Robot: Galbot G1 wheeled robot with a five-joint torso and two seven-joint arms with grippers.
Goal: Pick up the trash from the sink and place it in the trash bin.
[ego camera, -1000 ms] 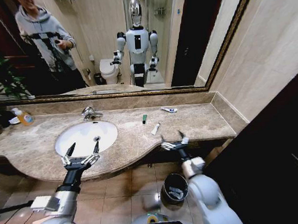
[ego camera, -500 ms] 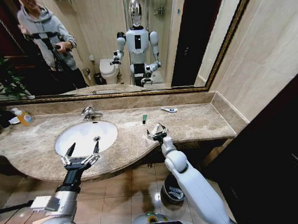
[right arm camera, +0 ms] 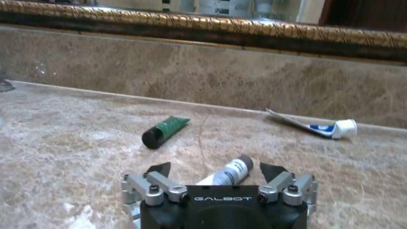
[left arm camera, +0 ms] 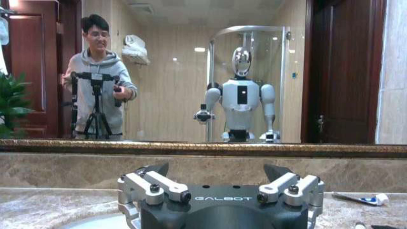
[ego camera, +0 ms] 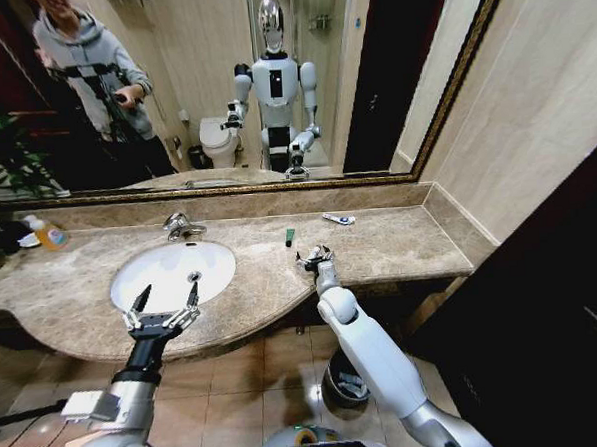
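Note:
On the beige countertop right of the sink (ego camera: pixel 142 292) lie three bits of trash. A small white tube (right arm camera: pixel 233 170) sits between the spread fingers of my right gripper (ego camera: pixel 315 256) (right arm camera: pixel 216 168), which is open and low over it. A green piece (ego camera: pixel 290 237) (right arm camera: pixel 164 132) lies just beyond, and a blue-and-white packet (ego camera: pixel 338 219) (right arm camera: pixel 315 126) (left arm camera: pixel 359 198) lies near the back wall. My left gripper (ego camera: pixel 163 316) (left arm camera: pixel 216 171) stands open over the sink's front rim, holding nothing. The trash bin (ego camera: pixel 337 380) stands on the floor under the counter, partly behind my right arm.
A chrome faucet (ego camera: pixel 182 227) stands behind the basin. A yellow-orange bottle (ego camera: pixel 47 234) sits at the counter's far left by a plant. A gold-framed mirror runs along the back wall. The counter's curved front edge overhangs the tiled floor.
My right arm swung from beyond the counter's front edge above the bin up onto the countertop and settled over the white tube. The left arm has not moved.

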